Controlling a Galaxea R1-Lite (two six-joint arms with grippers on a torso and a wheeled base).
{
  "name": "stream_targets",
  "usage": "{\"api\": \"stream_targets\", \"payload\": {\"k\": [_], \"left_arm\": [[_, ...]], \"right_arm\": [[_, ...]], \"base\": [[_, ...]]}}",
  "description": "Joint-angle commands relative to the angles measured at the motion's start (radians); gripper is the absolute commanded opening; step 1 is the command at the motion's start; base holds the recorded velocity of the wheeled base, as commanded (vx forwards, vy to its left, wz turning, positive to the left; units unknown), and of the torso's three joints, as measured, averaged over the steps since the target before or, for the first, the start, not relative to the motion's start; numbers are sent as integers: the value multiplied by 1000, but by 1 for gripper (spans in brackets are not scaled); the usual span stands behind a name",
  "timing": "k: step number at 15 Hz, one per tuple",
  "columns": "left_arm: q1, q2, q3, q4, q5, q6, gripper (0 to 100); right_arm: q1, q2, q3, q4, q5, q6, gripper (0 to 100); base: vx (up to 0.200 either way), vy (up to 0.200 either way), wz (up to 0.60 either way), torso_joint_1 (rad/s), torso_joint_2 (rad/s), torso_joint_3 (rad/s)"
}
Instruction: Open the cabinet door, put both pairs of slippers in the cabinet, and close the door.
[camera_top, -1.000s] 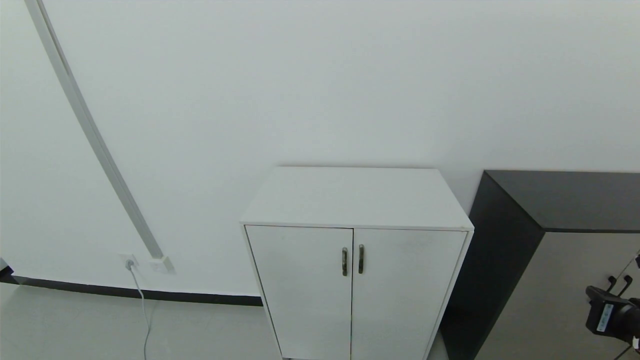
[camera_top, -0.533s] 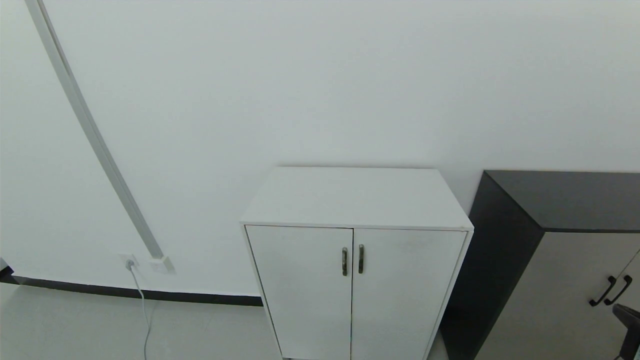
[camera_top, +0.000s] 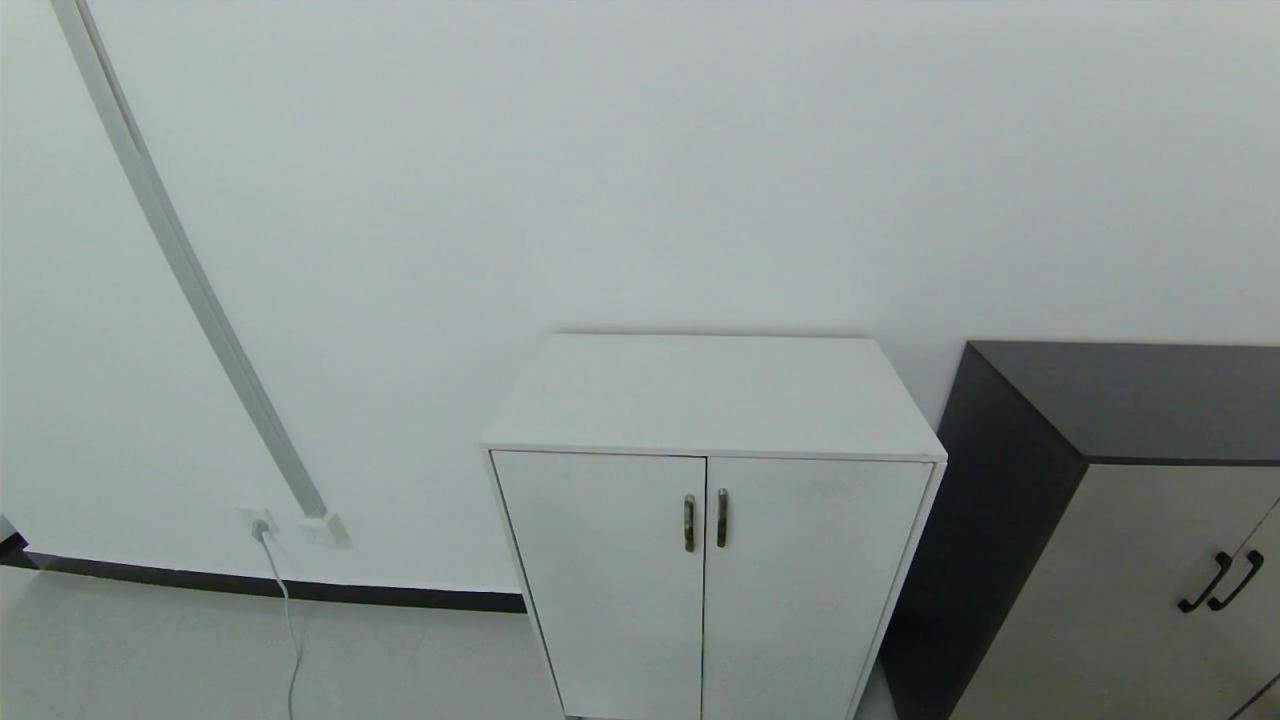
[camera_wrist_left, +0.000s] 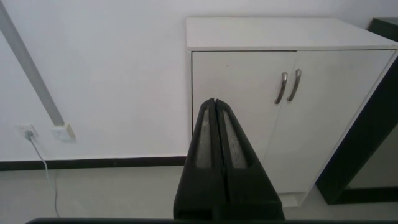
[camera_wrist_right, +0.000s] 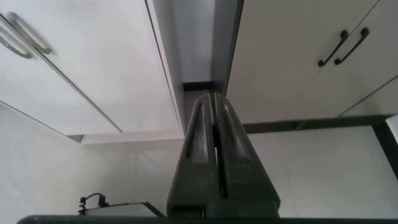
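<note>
Item: white cabinet (camera_top: 700, 395), lower centre of the head frame, both doors shut, its two handles (camera_top: 705, 521) side by side at the middle seam, long axis vertical. Left gripper (camera_wrist_left: 214, 106): jaws pressed closed on nothing, aimed at the left door, with the handles ahead and off to one side. Right gripper (camera_wrist_right: 213, 99): jaws likewise closed and empty, set low, facing the gap between the white cabinet and the dark cabinet (camera_top: 1100, 410). You would likely find it the nearer arm, needing opened jaws squared across a handle.
</note>
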Motion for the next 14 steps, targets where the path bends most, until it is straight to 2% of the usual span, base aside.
{"api": "stream_targets", "payload": {"k": [1, 8, 12, 14], "left_arm": [[0, 1, 0, 0, 0, 0, 0], [0, 1, 0, 0, 0, 0, 0], [0, 1, 0, 0, -1, 0, 0], [0, 1, 0, 0, 0, 0, 0]], "right_arm": [[4, -112, -10, 38, 21, -16, 0], [10, -180, 27, 200, 165, -68, 0], [13, -199, 58, 213, 167, -85, 0], [31, -261, 59, 303, 167, -90, 0]], "base": [[0, 0, 0, 0, 0, 0], [0, 0, 0, 0, 0, 0], [0, 0, 0, 0, 0, 0], [0, 0, 0, 0, 0, 0]]}}
